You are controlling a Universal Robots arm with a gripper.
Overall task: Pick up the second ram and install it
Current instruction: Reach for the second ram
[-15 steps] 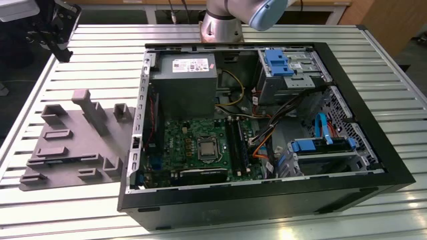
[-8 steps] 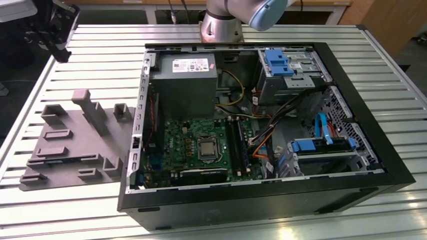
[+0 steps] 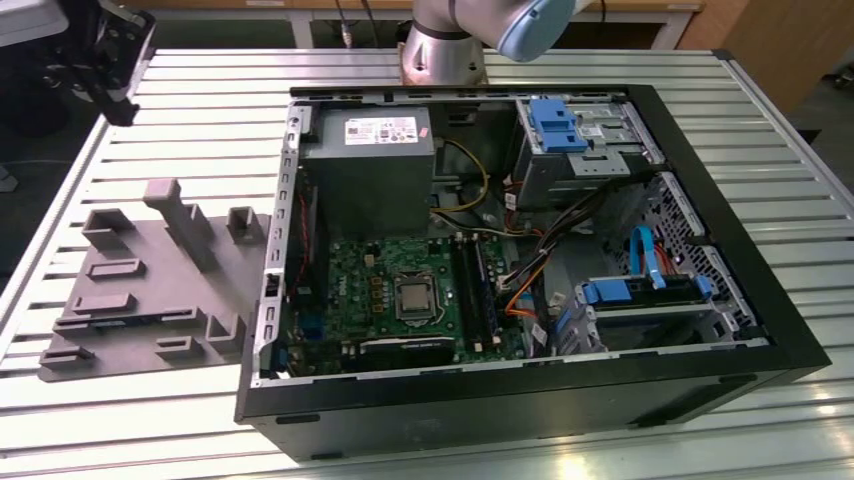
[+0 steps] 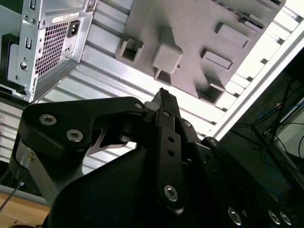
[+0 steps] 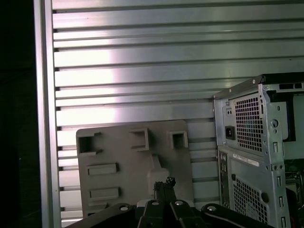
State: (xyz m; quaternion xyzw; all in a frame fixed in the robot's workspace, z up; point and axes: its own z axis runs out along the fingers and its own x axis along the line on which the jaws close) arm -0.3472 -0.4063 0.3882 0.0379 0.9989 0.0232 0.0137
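Note:
My gripper [image 3: 96, 58] hangs high over the table at the exterior view's left, well above the light grey tray [image 3: 147, 285]. In both wrist views the fingertips [image 4: 164, 95] [image 5: 166, 182] meet, shut with nothing between them. They point down at the tray's tall post [image 4: 167, 58]. A thin dark strip [image 3: 134, 319] lies across the tray near its front. It looks like the second ram, though I cannot be sure. The open computer case [image 3: 534, 250] lies beside the tray, and the long black slots [image 3: 470, 285] run along its green motherboard.
The case and the tray rest on a slatted metal table [image 3: 200, 110]. The robot's base [image 3: 447, 45] stands behind the case. Cables and blue drive bays [image 3: 627, 290] fill the case's right half. The table's edge [image 5: 45, 118] drops off to a dark floor.

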